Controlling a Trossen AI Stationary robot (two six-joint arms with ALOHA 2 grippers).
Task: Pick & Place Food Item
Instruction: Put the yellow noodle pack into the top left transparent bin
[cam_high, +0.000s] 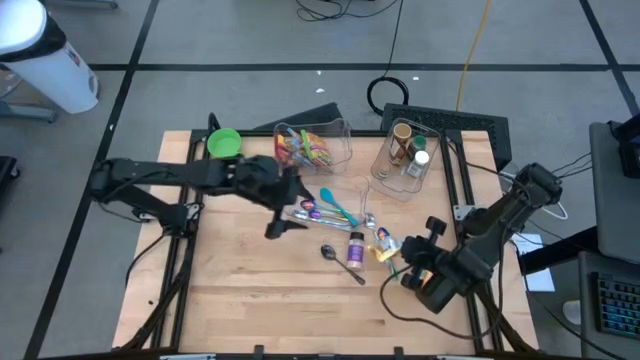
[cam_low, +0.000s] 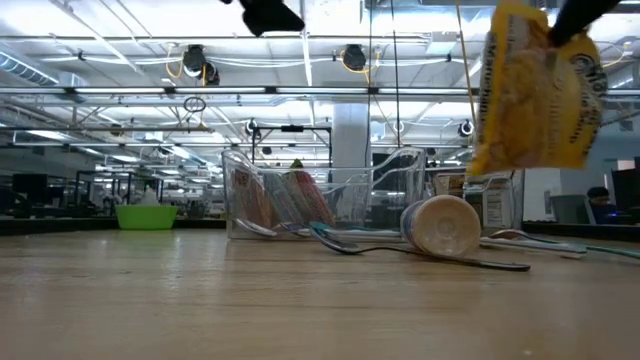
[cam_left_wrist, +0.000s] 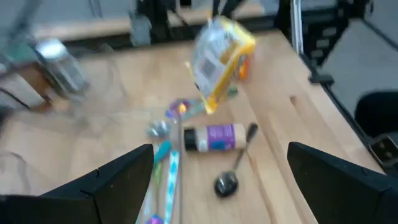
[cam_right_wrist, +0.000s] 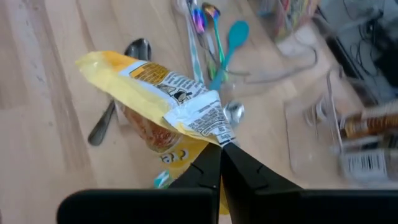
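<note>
With the right gripper (cam_right_wrist: 219, 151) clamped on the yellow snack bag (cam_right_wrist: 158, 102) by 1 crimped corner — hanging clear above the table (cam_high: 250, 290) — carry it slowly, avoiding swing; the left gripper (cam_left_wrist: 217, 180) hovers agape.

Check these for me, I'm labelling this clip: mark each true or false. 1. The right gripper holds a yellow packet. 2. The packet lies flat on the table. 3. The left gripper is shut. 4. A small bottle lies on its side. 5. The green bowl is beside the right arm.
1. True: the right gripper pinches the yellow packet.
2. False: it hangs above the table.
3. False: the left gripper is open.
4. True: the small bottle lies flat.
5. False: the green bowl is near the left arm.
</note>
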